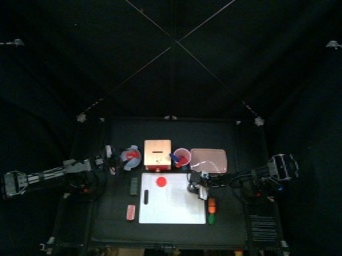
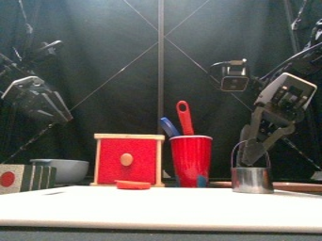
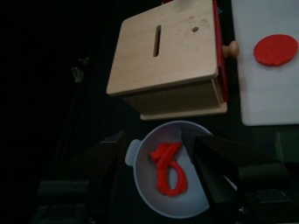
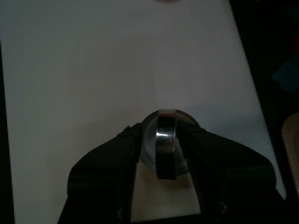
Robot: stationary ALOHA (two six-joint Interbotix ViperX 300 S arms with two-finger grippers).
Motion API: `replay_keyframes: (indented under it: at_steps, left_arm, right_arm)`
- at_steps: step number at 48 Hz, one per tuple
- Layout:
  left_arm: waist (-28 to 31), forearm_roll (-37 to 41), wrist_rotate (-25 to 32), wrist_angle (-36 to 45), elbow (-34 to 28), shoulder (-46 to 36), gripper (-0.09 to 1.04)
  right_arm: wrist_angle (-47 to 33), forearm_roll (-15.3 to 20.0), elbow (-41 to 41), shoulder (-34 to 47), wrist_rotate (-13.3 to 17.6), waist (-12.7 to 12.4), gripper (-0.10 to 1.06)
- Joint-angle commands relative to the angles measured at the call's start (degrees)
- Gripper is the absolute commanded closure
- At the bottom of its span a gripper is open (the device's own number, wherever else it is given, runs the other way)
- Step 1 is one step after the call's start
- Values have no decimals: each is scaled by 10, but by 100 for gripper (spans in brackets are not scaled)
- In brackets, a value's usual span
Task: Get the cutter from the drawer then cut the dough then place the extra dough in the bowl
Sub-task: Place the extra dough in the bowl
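A round red dough disc lies on the white cutting board, near its back left corner. The metal cutter stands on the board's right side, and my right gripper is open around its wire handle; in the right wrist view the cutter sits between the jaws over the board. In the blue-grey bowl lies a red strip of extra dough. My left gripper hovers open above the bowl with nothing held. The wooden box stands behind the board.
A red cup with a blue and a red toy knife stands right of the box. The pink tray lies at the back right. A small red toy lies left of the board and another toy at its right edge.
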Motion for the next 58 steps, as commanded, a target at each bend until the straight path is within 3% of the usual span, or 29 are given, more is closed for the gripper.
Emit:
replay_keyframes:
  at_steps: [1,30,44,58]
  left_arm:
    - [1,-1,0,-6,-6,2,5]
    - [3,-25,1,-6,13,2,6]
    - [-1,-25,1,-11,13,2,6]
    - [2,-25,1,-17,14,2,6]
  right_arm:
    - [-1,-1,-12,-9,0,-1,20]
    - [11,-2,-24,-11,-7,-2,20]
    - [33,-29,-40,-12,-1,-2,20]
    - [40,-32,-55,-16,-6,-2,20]
